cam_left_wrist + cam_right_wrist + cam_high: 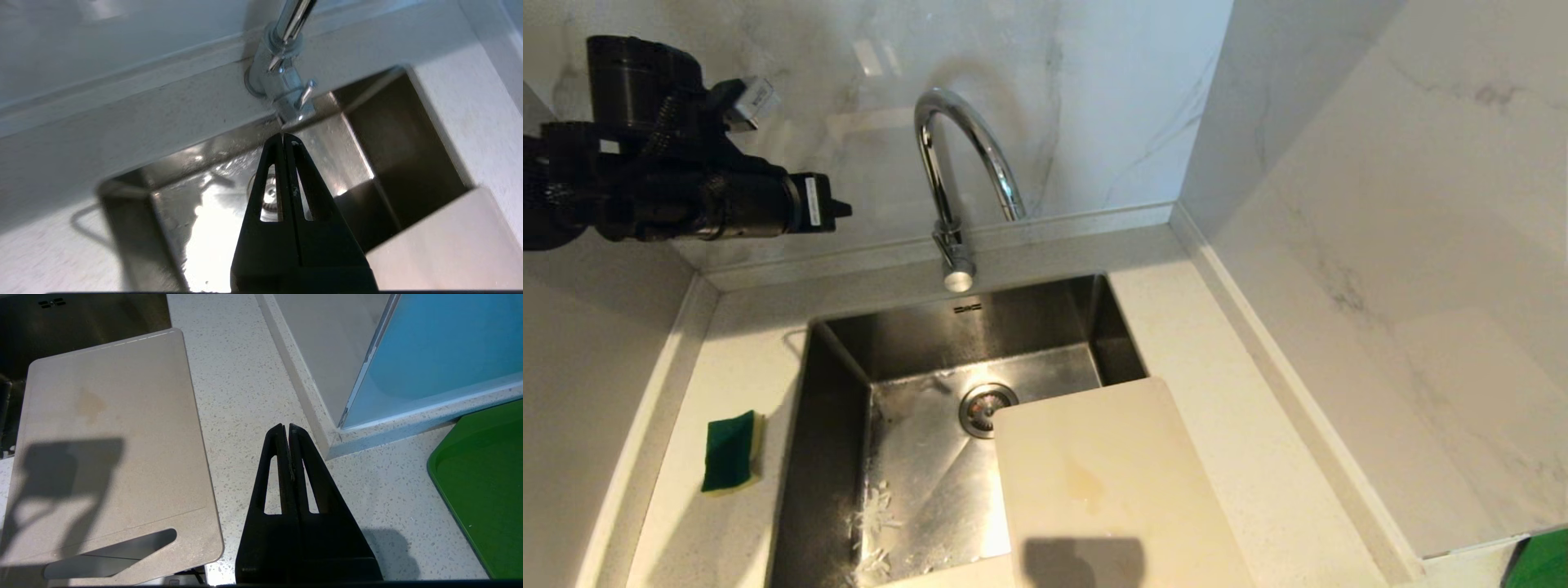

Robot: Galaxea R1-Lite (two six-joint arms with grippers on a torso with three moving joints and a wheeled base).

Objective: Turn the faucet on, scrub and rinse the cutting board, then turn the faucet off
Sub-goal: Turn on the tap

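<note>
Nearest your lens, the left gripper (283,136) is pinched closed on nothing, its tips hanging above the sink (837,425) just short of the faucet (954,175) base and its small lever (305,93). Your right gripper (285,428), likewise closed and empty, hangs over bare counter (245,396) beside the cutting board (1094,482), which overlaps the sink's right rim with open basin leftward. Only your right wrist view shows the board's slot handle (110,555); only the head view shows the sponge (731,451) left of the sink.

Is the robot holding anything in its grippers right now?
No. The left gripper is shut and empty near the faucet; the right gripper is shut and empty over the counter.
</note>
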